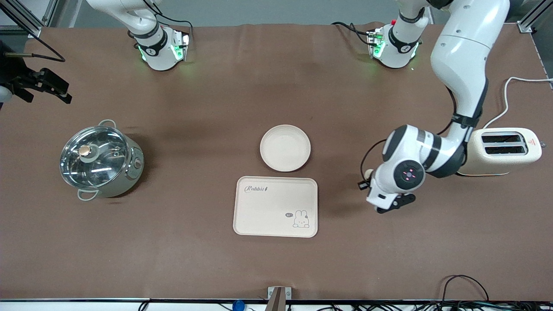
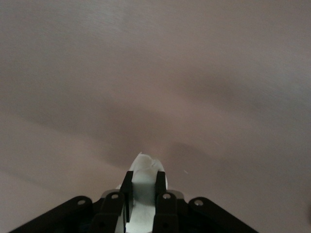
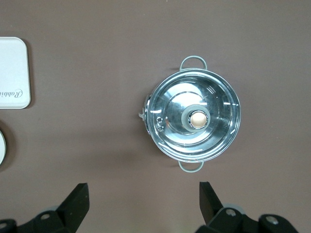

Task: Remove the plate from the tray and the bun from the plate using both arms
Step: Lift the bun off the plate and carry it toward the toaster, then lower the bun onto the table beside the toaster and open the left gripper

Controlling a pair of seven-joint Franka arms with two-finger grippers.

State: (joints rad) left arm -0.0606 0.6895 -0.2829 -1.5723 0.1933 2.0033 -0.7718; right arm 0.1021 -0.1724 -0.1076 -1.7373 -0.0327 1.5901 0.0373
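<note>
The round cream plate [image 1: 285, 147] lies on the table, just farther from the front camera than the rabbit tray [image 1: 275, 206]; its edge also shows in the right wrist view [image 3: 2, 145]. My left gripper [image 1: 367, 181] is low over the table between the tray and the toaster. In the left wrist view this gripper [image 2: 144, 177] is shut on the pale bun [image 2: 146, 162], which shows as a small cream lump [image 1: 368, 173]. My right gripper [image 3: 144, 194] is open and empty, high over the table near the pot [image 3: 194, 119].
A steel pot with a glass lid [image 1: 100, 162] stands toward the right arm's end. A cream toaster [image 1: 505, 151] with a white cable stands toward the left arm's end, close to the left arm's elbow. The tray's corner shows in the right wrist view [image 3: 14, 73].
</note>
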